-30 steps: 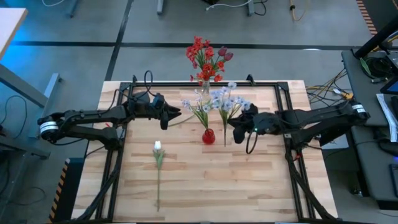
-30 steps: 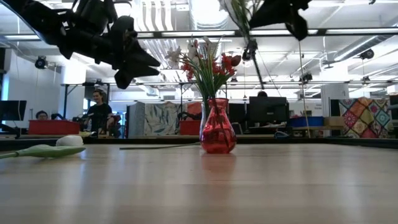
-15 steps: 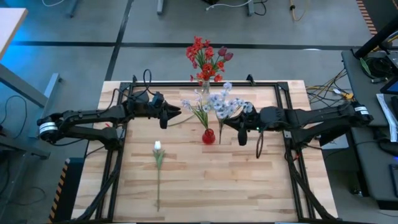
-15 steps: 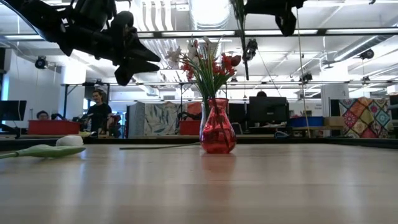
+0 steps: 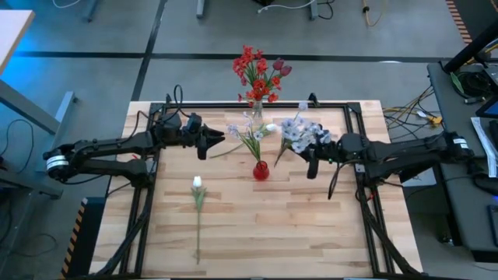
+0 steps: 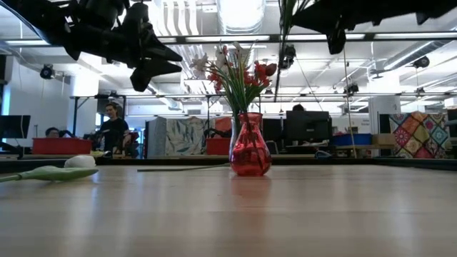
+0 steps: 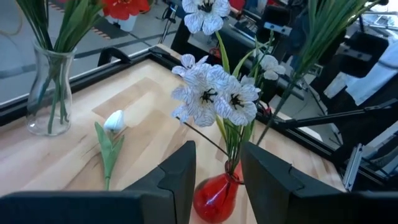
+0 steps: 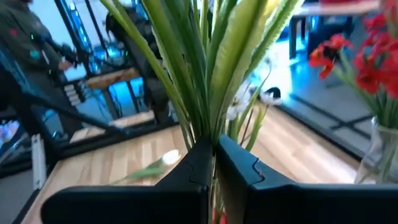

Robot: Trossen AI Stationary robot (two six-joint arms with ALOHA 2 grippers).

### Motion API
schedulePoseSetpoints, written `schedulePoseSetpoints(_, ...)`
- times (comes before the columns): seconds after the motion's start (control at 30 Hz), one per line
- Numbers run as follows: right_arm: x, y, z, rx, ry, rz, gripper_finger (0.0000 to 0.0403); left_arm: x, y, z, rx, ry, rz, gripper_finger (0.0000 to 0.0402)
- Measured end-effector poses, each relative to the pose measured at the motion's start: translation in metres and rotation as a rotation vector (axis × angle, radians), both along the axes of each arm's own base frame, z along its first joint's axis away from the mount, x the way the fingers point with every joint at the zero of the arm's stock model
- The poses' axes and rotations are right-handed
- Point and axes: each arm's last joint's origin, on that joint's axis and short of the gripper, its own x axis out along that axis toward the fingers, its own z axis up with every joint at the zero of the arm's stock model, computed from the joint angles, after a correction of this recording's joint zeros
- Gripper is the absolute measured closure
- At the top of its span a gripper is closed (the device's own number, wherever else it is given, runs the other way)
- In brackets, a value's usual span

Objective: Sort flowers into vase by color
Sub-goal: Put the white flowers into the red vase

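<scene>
While the right gripper [image 5: 309, 158] hangs right of the red vase [image 5: 261, 169], jaws clamped on pale flowers [image 5: 298, 131], the left gripper [image 5: 212, 142] waits left, jaws apart, empty.

2 vases are standing on the table: 1 red glass vase [image 5: 261, 169] and 1 clear glass vase [image 5: 256, 110]; 2 white tulip-like flowers are lying flat; 2 dark robot arms are reaching in.
</scene>
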Motion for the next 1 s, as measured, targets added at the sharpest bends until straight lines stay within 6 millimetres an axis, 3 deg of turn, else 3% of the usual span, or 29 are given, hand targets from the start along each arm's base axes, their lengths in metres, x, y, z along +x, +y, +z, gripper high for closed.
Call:
schedulePoseSetpoints(0.23, 0.008, -0.008, -0.013, -0.043, -0.038, -0.020, 0.0391, 0.000, 0.000, 0.001, 0.001, -0.006, 0.001, 0.0290)
schedulePoseSetpoints(0.53, 0.024, -0.008, -0.016, -0.026, -0.051, 0.011, 0.0391, 0.000, 0.000, 0.001, -0.007, -0.009, 0.004, 0.0290)
schedulePoseSetpoints(1.0, 0.051, -0.010, -0.035, -0.013, 0.059, 0.003, 0.0391, 0.000, 0.000, -0.002, -0.027, 0.017, 0.005, 0.0294)
